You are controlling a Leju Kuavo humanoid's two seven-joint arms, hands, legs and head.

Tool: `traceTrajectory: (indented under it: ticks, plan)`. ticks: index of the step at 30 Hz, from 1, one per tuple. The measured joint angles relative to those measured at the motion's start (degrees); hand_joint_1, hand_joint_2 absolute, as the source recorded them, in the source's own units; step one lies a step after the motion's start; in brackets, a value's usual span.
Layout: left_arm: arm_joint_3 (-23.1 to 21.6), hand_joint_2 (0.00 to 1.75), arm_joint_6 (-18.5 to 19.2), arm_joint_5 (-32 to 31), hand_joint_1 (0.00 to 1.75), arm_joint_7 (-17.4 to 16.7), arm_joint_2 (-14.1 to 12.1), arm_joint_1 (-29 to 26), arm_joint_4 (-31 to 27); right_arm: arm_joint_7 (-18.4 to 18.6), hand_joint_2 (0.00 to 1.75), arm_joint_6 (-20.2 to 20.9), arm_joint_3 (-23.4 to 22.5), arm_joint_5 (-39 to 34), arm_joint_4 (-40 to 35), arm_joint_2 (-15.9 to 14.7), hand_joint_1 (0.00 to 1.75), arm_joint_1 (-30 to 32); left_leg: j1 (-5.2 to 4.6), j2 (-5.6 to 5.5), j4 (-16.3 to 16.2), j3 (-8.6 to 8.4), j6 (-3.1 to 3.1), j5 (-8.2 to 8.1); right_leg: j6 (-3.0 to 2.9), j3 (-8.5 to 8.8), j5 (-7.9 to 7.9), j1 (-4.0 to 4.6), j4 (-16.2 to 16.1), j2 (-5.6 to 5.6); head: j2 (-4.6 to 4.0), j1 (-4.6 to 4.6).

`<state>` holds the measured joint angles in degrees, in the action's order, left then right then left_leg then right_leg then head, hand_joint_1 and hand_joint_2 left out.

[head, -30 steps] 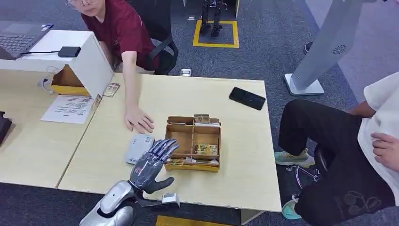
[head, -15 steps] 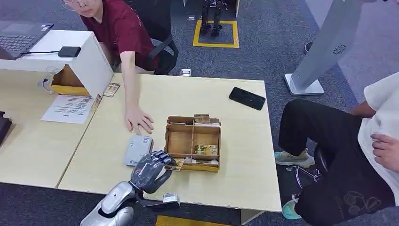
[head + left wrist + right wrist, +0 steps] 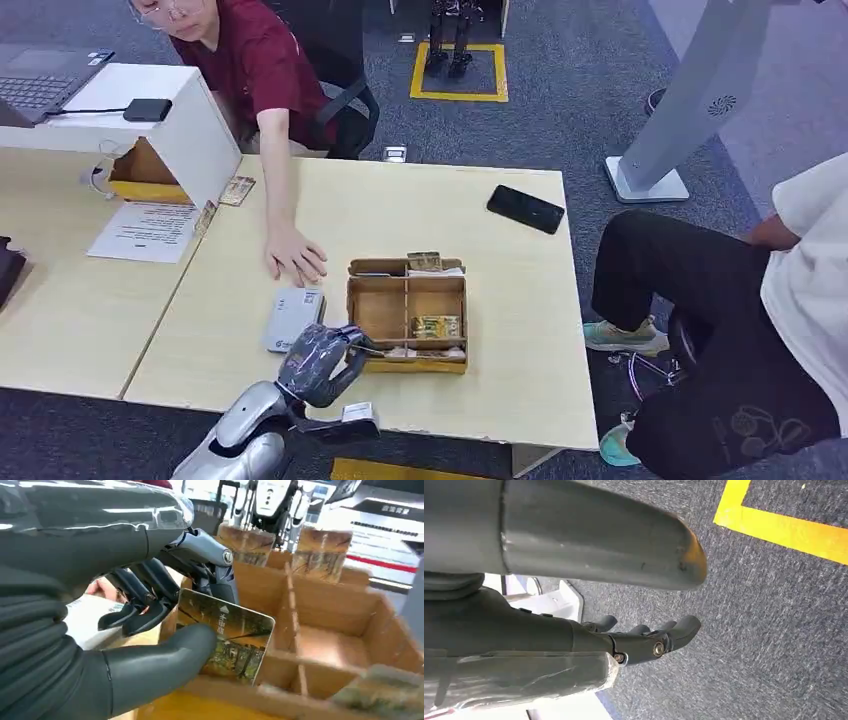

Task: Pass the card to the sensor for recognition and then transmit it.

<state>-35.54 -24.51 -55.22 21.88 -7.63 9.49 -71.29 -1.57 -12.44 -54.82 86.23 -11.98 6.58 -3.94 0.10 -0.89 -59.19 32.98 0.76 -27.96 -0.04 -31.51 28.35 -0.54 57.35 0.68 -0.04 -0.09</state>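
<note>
At the near edge of the desk (image 3: pixel 480 400) the left hand (image 3: pixel 318 362) pinches a card (image 3: pixel 227 637) between its thumb and curled fingers, as the left wrist view shows plainly. The card is printed with a woodland scene and stands tilted over the near-left corner of the cardboard box (image 3: pixel 408 312), at the box's near wall; whether its lower edge touches the wall is hard to tell.

The box sits just in from the desk's near edge and is split by dividers into compartments. One of the right-hand compartments holds a flat stack of cards (image 3: pixel 437 326), and more cards (image 3: pixel 424 261) stand upright at the far wall.

Just left of the box lies the grey sensor (image 3: pixel 293 318), flat on the desk, with the left hand close beside its near end.

Past the sensor, a person's hand (image 3: pixel 294 254) rests palm-down on the desk. A black phone (image 3: pixel 526 209) lies near the far right corner.

The right hand (image 3: pixel 644 640) hangs over grey carpet, with its fingers loosely apart and nothing in them.
</note>
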Motion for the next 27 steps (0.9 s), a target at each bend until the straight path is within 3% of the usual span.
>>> traceTrajectory:
  ticks: [7,11,15,19,22,24,27]
  plan:
    - [0.98,1.75,4.64,3.90,1.75,0.52,-2.17,2.73,-8.01,-0.06,0.00,0.00,0.00,0.02,0.00,0.00,0.00,0.01,0.00,0.00,0.00,0.00,0.00,0.01,0.00,0.00,-0.01,0.00,0.00,0.00,0.00,0.00]
    - [3.36,1.75,9.16,7.39,1.75,0.61,-4.48,6.54,-11.63,-0.24,0.00,0.00,-0.02,0.00,0.00,0.00,0.00,0.03,0.02,0.00,0.00,-0.01,0.00,0.05,-0.03,0.00,-0.04,0.00,0.02,0.00,0.00,0.00]
    - [6.41,1.75,10.50,8.38,1.75,0.00,-6.36,11.02,-13.21,-0.24,0.00,-0.07,-0.09,0.00,0.02,0.00,0.00,0.04,0.04,0.00,0.00,-0.01,-0.06,0.09,-0.03,0.00,-0.04,0.01,0.04,0.00,0.00,0.02]
    - [10.62,1.75,8.47,5.50,1.75,-3.16,-7.13,16.78,-11.66,0.04,0.00,-0.09,-0.09,0.11,0.00,0.00,0.00,0.03,0.03,-0.01,0.00,-0.01,-0.06,0.09,-0.03,-0.01,-0.04,0.02,0.04,-0.01,0.00,0.00]
    - [12.24,1.75,3.30,-0.99,1.75,-6.56,-7.10,21.44,-7.21,0.46,0.00,-0.09,-0.09,0.17,0.02,0.00,0.00,-0.02,0.03,-0.02,0.00,-0.01,-0.03,0.11,-0.03,0.00,-0.05,0.01,0.04,-0.01,0.00,0.02]
    - [12.79,1.75,0.07,-2.88,1.75,-6.93,-7.10,24.62,-2.22,0.46,0.00,-0.11,-0.07,0.20,0.02,0.00,0.00,-0.08,0.02,0.00,0.00,-0.01,-0.03,0.11,-0.04,0.02,-0.06,0.01,0.05,0.02,0.00,0.02]
    - [13.38,1.75,-0.98,-3.36,1.75,-6.93,-7.08,26.74,1.40,0.50,0.00,-0.13,-0.07,0.22,0.02,0.00,0.00,-0.05,0.02,0.02,-0.01,-0.01,-0.03,0.11,-0.07,0.00,-0.08,0.00,0.04,0.04,0.00,-0.02]
